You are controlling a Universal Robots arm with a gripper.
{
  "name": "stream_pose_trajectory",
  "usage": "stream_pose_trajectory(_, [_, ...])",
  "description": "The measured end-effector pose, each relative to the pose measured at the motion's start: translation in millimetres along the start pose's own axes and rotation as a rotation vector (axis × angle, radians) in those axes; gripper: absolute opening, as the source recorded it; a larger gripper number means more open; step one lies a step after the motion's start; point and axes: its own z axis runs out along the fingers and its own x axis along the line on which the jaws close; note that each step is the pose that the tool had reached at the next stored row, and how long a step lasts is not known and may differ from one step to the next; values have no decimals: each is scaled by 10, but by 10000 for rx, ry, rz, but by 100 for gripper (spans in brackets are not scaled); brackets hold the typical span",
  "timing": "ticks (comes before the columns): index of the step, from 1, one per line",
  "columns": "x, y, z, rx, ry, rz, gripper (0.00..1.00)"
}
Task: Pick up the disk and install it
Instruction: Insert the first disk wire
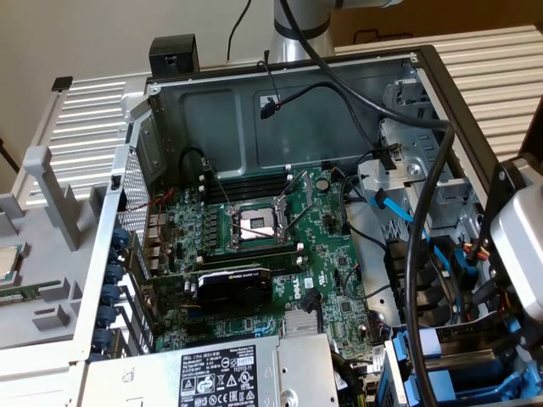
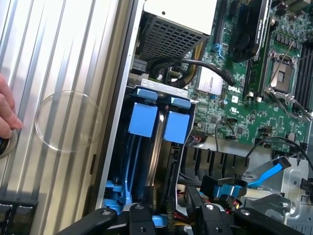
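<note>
My gripper (image 2: 171, 221) shows as black linkages hovering right over the drive bay (image 2: 146, 161) at the open computer case's corner. Two bright blue plastic tabs (image 2: 144, 120) stand side by side in that bay, with blue rails running down beneath them. The disk's silver body and white label are hidden; I cannot tell whether a blue-railed slot holds it. In the exterior view the arm's grey wrist housing (image 1: 519, 246) hangs above the same blue-railed bay (image 1: 407, 373) at the lower right.
A hand (image 2: 7, 113) rests at the ribbed tabletop beside the case. The motherboard (image 1: 254, 254) with its open processor socket (image 1: 254, 225), graphics card (image 1: 233, 288) and power supply box (image 1: 229, 373) fill the case. Black cables (image 1: 424, 212) loop over the bay. A processor chip (image 1: 7, 263) lies outside.
</note>
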Motion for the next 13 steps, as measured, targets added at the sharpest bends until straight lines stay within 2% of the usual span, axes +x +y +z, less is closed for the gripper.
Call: stream_pose_trajectory(13, [9, 2, 30, 11, -60, -4, 40])
